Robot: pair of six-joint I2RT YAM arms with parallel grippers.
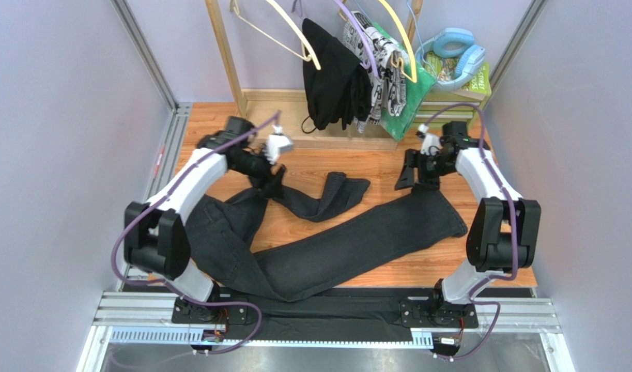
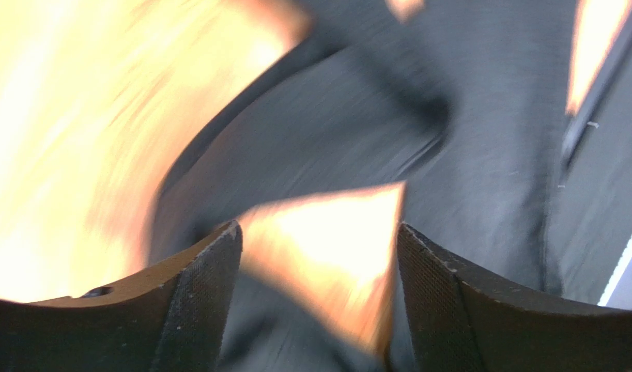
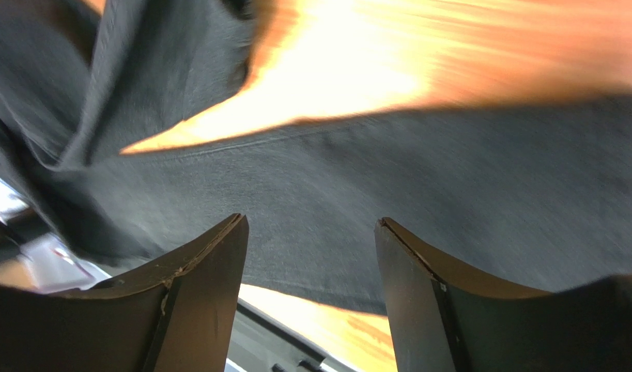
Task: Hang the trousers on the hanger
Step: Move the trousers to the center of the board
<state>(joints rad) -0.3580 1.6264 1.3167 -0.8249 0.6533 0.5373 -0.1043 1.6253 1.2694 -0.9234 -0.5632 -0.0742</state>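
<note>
The dark charcoal trousers (image 1: 326, 248) lie spread on the wooden table, waist at the near left. One leg reaches right and the other bends up toward the middle. The pale cream hanger (image 1: 295, 35) hangs on the rack at the back. My left gripper (image 1: 274, 174) is open just above the bent leg. In the left wrist view it (image 2: 319, 229) has blurred cloth (image 2: 358, 132) and wood between its fingers. My right gripper (image 1: 408, 174) is open above the far end of the long leg. The right wrist view shows it (image 3: 311, 221) empty over the cloth (image 3: 420, 178).
The wooden rack (image 1: 226, 54) at the back also carries a purple hanger (image 1: 358, 31), a yellow hanger (image 1: 400, 39), a black garment (image 1: 334, 77) and a black-and-white patterned cloth (image 1: 385, 62). Blue headphones (image 1: 455, 50) lie at the back right. Grey walls stand at both sides.
</note>
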